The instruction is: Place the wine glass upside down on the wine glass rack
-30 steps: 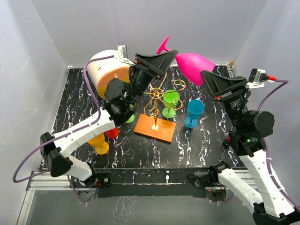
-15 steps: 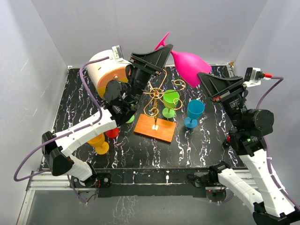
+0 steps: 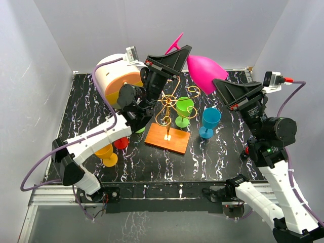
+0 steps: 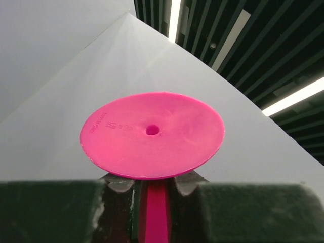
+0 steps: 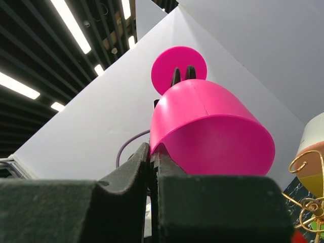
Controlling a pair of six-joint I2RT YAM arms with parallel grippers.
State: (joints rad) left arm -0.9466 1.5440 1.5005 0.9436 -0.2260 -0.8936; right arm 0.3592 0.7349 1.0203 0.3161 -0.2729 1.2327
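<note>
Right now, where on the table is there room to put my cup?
The widest bare patch is the front strip of the table, between the orange base of the wine glass rack and the near edge. Another lies along the left edge, between the drum box and the yellow glass. The middle is crowded: the rack, green glass, blue glass.
</note>
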